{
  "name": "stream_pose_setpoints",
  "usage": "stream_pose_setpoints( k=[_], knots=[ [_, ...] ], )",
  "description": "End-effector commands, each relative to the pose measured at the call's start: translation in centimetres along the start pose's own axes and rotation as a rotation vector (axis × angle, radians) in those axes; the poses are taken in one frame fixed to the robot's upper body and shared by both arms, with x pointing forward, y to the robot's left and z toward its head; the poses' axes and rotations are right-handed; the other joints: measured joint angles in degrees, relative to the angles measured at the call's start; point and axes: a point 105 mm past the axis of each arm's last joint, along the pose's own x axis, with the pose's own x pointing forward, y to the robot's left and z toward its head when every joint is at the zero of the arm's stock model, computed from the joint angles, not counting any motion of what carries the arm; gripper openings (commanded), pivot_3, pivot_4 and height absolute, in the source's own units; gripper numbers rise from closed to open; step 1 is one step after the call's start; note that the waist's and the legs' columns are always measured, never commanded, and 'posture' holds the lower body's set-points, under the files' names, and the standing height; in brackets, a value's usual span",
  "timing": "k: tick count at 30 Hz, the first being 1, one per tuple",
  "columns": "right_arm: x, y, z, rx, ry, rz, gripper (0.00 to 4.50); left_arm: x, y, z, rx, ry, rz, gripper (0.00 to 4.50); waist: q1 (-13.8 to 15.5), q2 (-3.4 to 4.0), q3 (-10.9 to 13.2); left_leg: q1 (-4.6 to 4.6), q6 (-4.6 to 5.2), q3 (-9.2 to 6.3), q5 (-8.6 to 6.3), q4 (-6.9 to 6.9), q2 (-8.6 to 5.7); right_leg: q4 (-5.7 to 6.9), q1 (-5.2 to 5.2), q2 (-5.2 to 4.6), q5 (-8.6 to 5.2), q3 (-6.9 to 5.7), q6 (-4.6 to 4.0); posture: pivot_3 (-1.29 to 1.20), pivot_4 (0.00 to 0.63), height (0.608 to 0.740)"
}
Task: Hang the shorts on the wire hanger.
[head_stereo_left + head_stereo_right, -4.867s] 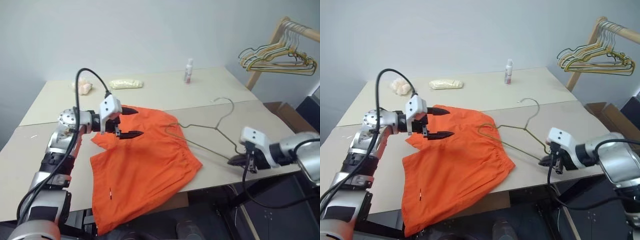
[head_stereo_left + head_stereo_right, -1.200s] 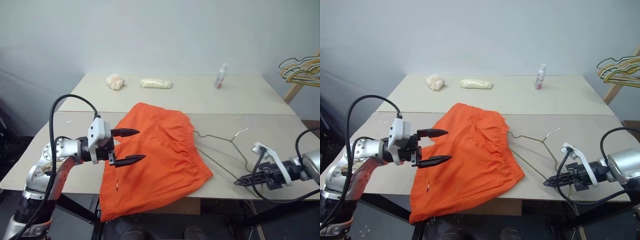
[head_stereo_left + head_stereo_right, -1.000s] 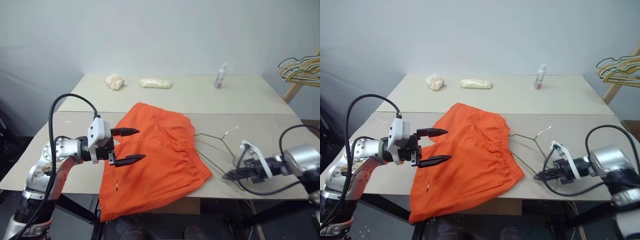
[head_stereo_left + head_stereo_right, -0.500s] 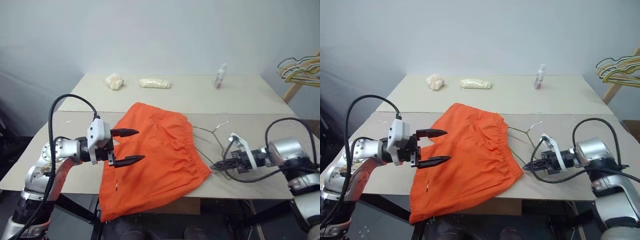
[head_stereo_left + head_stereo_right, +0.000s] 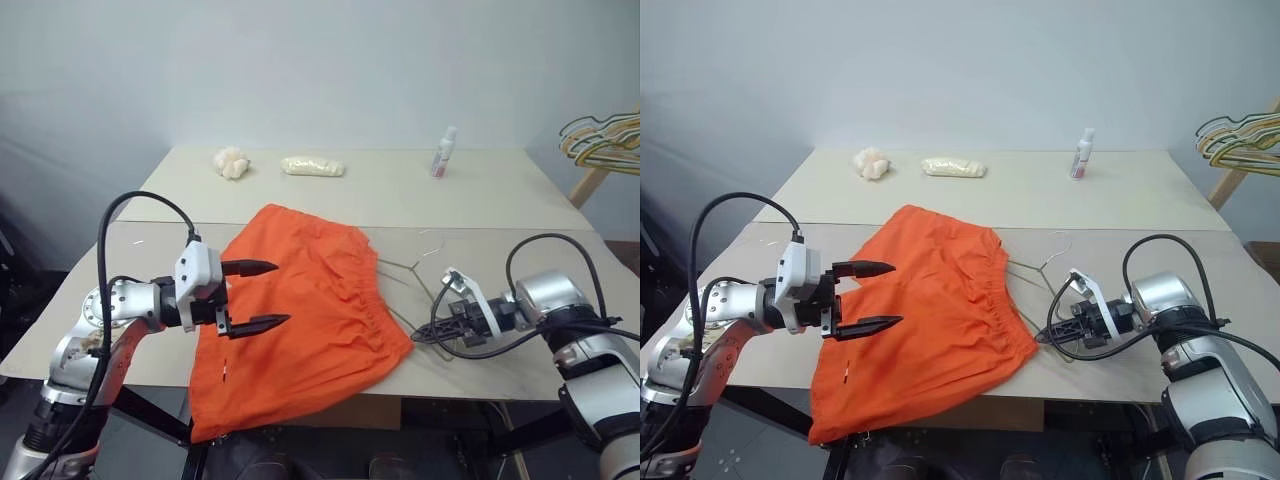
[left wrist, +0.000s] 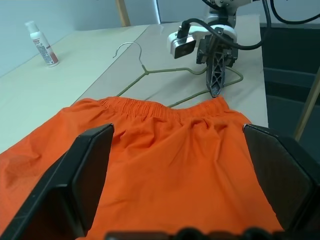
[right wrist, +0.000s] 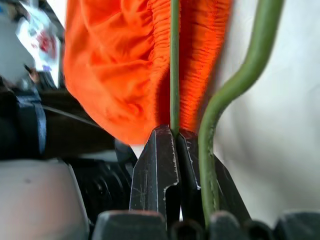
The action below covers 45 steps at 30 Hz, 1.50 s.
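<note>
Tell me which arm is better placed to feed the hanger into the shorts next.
Right. Its pincer is shut on the wire hanger beside the waistband of the shorts. The left pincer hovers open over the shorts, holding nothing.

In front of me stands a pale beige tabletop made of two boards, with a seam running across between the far one and the near one. Behind it rises a plain grey-white wall, evenly lit, a little darker toward my left. At the far edge of the tabletop lie a small crumpled whitish lump and, just beside it, a pale yellow packet; further to my right stands a small white bottle, upright. At my far right, a wooden rack leans up, carrying a bunch of yellow and green hangers. Under the tabletop's near edge the floor is dark.
</note>
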Motion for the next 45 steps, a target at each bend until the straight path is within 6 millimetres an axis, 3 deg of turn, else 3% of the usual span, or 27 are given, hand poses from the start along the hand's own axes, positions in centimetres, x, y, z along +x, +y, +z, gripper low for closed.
stream_pose_setpoints(
  k=[1, 8, 15, 23, 26, 31, 37, 42, 45],
  knots=[
    [0.3, 1.0, 0.6, -0.027, 0.013, 0.060, 0.00, -0.3, 0.1, 1.1, 0.062, -0.011, 0.009, 4.48, 0.1, 0.00, 0.0, 0.00, 0.00, 0.00, 0.00, 0.00, -0.01, -0.01, 0.00, 0.00, 0.00, 0.00, 0.00, -0.02, 0.000, 0.740],
    [0.0, 0.1, 3.9, 0.029, -0.170, 0.005, 0.00, -0.3, 0.1, 1.1, 0.066, -0.010, 0.013, 4.48, -0.3, -0.04, 0.0, 0.11, -0.03, 0.01, 0.00, -0.05, 0.01, 0.01, 0.10, 0.03, 0.02, 0.00, -0.04, -0.01, 0.000, 0.740],
    [-1.6, 0.7, 5.1, -0.031, -0.269, 0.016, 0.00, -0.3, -0.2, 1.1, 0.063, -0.007, 0.011, 4.48, 0.0, -0.03, 0.0, 0.01, -0.06, -0.04, 0.00, -0.03, -0.01, 0.01, -0.02, 0.01, 0.03, -0.04, -0.05, -0.03, 0.000, 0.740],
    [-4.6, 3.4, 6.4, -0.347, -0.312, -0.123, 0.00, -0.1, 0.7, 1.6, 0.086, -0.009, 0.000, 4.48, -0.1, -0.02, 0.0, -0.04, -0.05, -0.02, -0.01, -0.04, 0.00, 0.00, -0.09, 0.01, 0.03, -0.04, -0.06, -0.08, 0.000, 0.740],
    [-5.2, 5.2, 8.2, -0.461, -0.363, -0.178, 0.00, 0.1, 1.4, 1.8, 0.103, -0.011, -0.002, 4.48, -0.6, -0.02, 0.0, -0.04, -0.05, 0.01, -0.01, -0.05, 0.01, 0.01, 0.02, 0.02, 0.03, -0.01, -0.05, -0.10, 0.000, 0.740],
    [-4.6, 8.1, 10.3, -0.799, -0.363, -0.361, 0.00, 0.0, 2.8, 2.8, 0.159, -0.015, -0.011, 4.48, -1.9, -0.03, 0.0, -0.13, -0.05, 0.00, -0.01, -0.05, 0.01, 0.04, -0.02, 0.02, 0.03, -0.01, -0.06, -0.13, 0.000, 0.740],
    [-2.1, 11.1, 9.5, -1.241, -0.203, -0.502, 0.00, -2.4, 7.1, 6.2, 0.322, 0.030, 0.043, 4.48, -3.3, -0.06, 0.0, -0.21, -0.06, -0.06, 0.01, -0.02, -0.01, 0.09, -0.37, 0.02, 0.03, -0.09, -0.05, -0.13, 0.000, 0.740],
    [-0.7, 12.0, 9.2, -1.366, -0.122, -0.551, 0.00, -4.2, 8.5, 8.4, 0.438, 0.095, -0.012, 4.48, -4.7, -0.06, 0.0, -0.39, -0.08, -0.05, 0.03, 0.02, -0.04, 0.23, -0.62, 0.02, 0.03, -0.08, -0.05, -0.14, 0.000, 0.740],
    [-0.3, 12.2, 9.2, -1.387, -0.093, -0.557, 0.00, -3.9, 8.8, 8.6, 0.485, 0.122, -0.056, 4.48, -5.5, -0.07, 0.0, -0.47, -0.08, -0.06, 0.04, 0.05, -0.04, 0.38, -0.71, 0.02, 0.03, -0.08, -0.05, -0.14, 0.000, 0.740]
  ],
)
